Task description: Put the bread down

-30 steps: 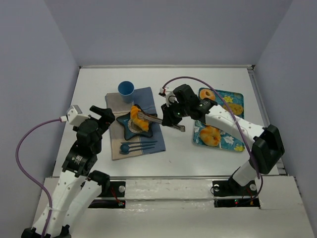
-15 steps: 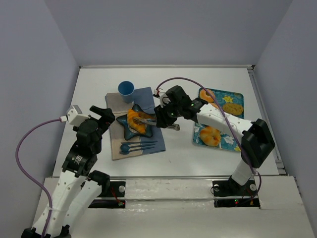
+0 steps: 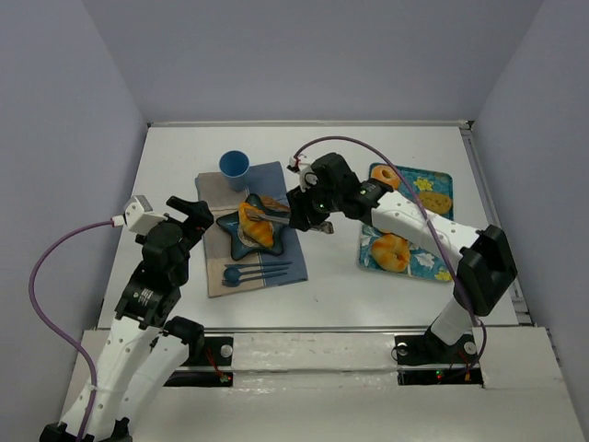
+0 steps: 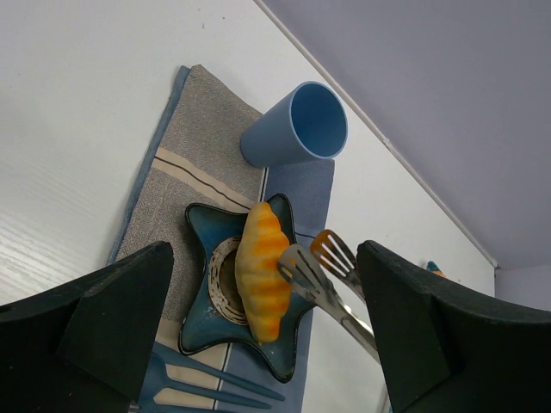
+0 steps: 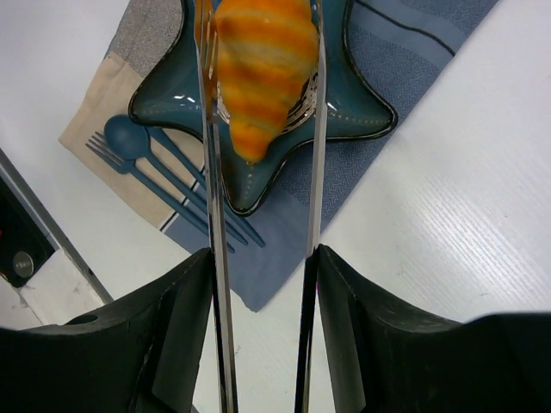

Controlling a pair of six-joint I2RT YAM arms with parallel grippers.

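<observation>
A golden croissant (image 3: 258, 224) lies on the dark blue star-shaped plate (image 3: 237, 243). It also shows in the left wrist view (image 4: 263, 275) and the right wrist view (image 5: 263, 60). My right gripper (image 3: 311, 214) is part open, holding metal tongs (image 3: 279, 215) that reach left over the plate. The tongs' two arms (image 5: 314, 172) are spread on either side of the croissant. One blade (image 4: 303, 265) touches its right side. My left gripper (image 3: 189, 217) is open and empty, left of the plate (image 4: 200, 234).
The plate sits on a grey-and-blue cloth (image 3: 274, 178) with a blue cup (image 3: 234, 165) behind it and a blue fork and spoon (image 3: 258, 272) in front. A floral tray (image 3: 440, 264) with other pastries (image 3: 391, 251) lies at the right.
My right gripper moved the tongs a little left over the plate, then drew slightly back. The croissant now lies on the plate and the tongs' arms stand apart. The left arm has not moved.
</observation>
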